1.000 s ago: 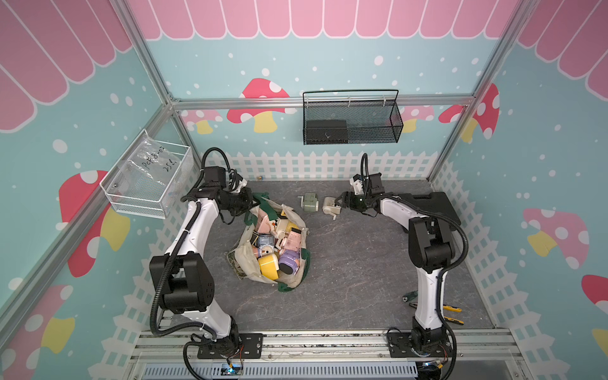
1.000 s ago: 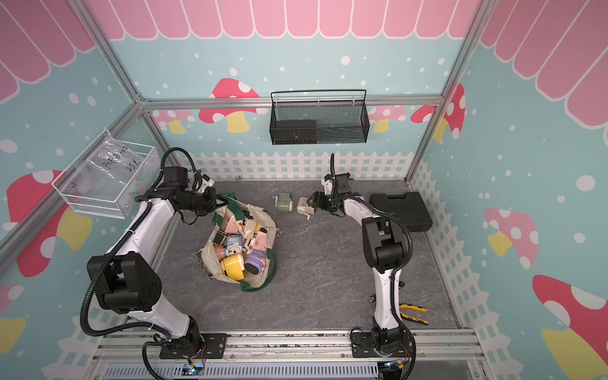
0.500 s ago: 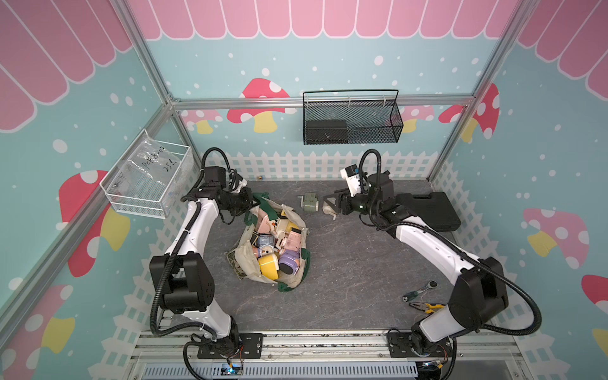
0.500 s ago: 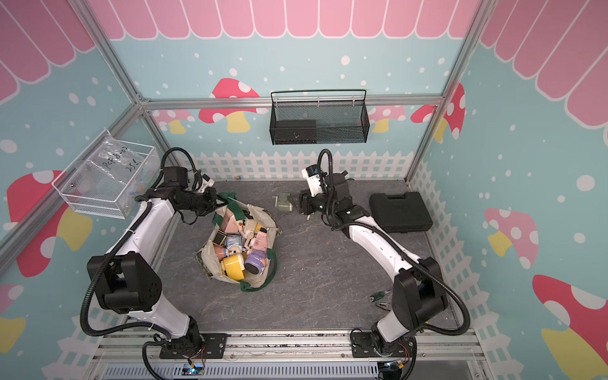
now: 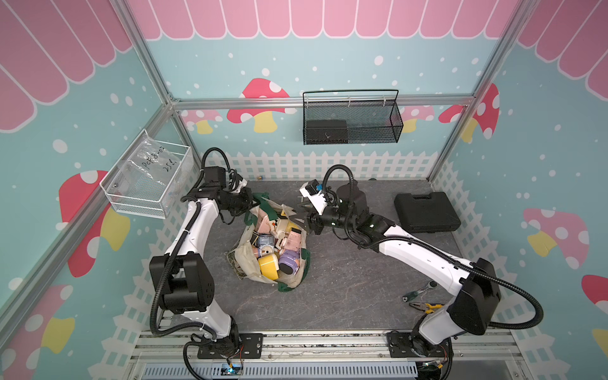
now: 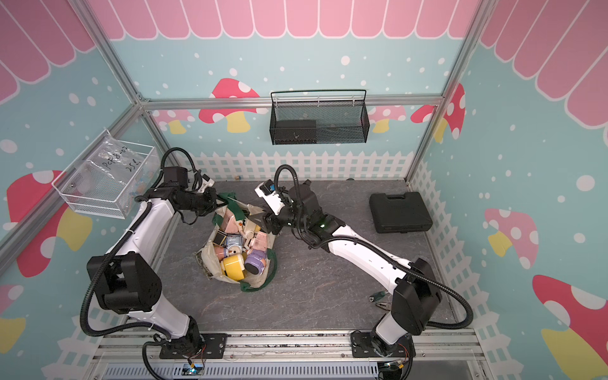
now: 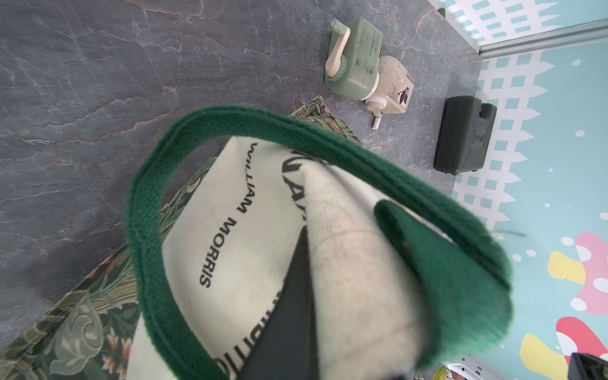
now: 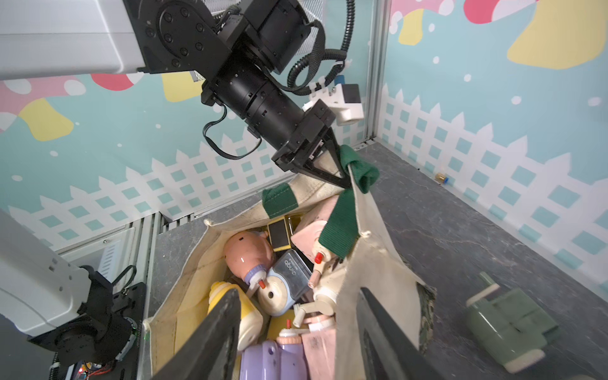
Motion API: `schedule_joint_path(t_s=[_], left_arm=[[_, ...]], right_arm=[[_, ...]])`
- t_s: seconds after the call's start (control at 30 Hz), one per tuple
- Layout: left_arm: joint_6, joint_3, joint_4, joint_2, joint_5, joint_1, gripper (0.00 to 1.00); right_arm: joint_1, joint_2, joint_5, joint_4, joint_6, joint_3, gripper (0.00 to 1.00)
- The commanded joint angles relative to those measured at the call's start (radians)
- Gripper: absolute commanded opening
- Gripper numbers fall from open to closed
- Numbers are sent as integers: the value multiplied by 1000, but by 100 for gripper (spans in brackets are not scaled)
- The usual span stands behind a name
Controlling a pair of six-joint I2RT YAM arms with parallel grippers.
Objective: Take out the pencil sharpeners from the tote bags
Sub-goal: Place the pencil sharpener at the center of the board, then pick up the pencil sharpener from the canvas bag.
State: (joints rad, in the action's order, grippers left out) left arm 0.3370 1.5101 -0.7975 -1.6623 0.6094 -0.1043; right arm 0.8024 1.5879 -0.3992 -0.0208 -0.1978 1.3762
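The left gripper (image 8: 343, 179) is pinching the far rim of the tote bag (image 5: 245, 260). Its jaws are closed tight on the cream canvas where the green strap handle (image 8: 358, 164) is folding over the fingertips, and it is holding that edge raised above the grey tabletop (image 5: 345, 289). In the left wrist view one dark finger (image 7: 289, 296) is pressing flat against the lettered canvas while the strap is looping around in front of it. The bag is lying slumped between the two arms with its mouth gaping upward, and the pencil sharpeners (image 5: 274, 241) are heaped inside it. The right gripper (image 8: 299, 292) is hovering at that mouth with its fingers partway apart and gripping nothing. One finger (image 8: 217, 339) is hanging over the yellow sharpener (image 8: 251, 316) inside the bag, and the other finger (image 8: 388, 339) is sitting in front of the bag's near canvas wall. In the gap between them a cream sharpener (image 8: 325, 294), a pink sharpener (image 8: 317, 348) and a purple sharpener (image 8: 269, 362) are showing, along with the edge of that wall. I cannot tell whether either finger is touching anything. Outside the bag, a green sharpener (image 7: 355, 59) and a second cream one (image 7: 393, 85) are lying on the tabletop side by side with a small gap between them, just beyond the bag's leafy corner and clear of both grippers. A black case (image 5: 424, 210) is lying well apart, toward the right wall.
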Motion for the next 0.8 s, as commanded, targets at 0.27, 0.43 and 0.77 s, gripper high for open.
schedule_joint_path(t_s=[0.27, 0.43, 0.77], left_arm=[[2, 2, 58, 55, 6, -17, 0], [1, 2, 57, 56, 6, -18, 0], [-4, 0, 57, 55, -3, -16, 0]], right_arm=[[128, 291, 143, 250, -143, 321, 57], [129, 406, 137, 313, -175, 450, 54], [129, 488, 191, 355, -161, 558, 50]])
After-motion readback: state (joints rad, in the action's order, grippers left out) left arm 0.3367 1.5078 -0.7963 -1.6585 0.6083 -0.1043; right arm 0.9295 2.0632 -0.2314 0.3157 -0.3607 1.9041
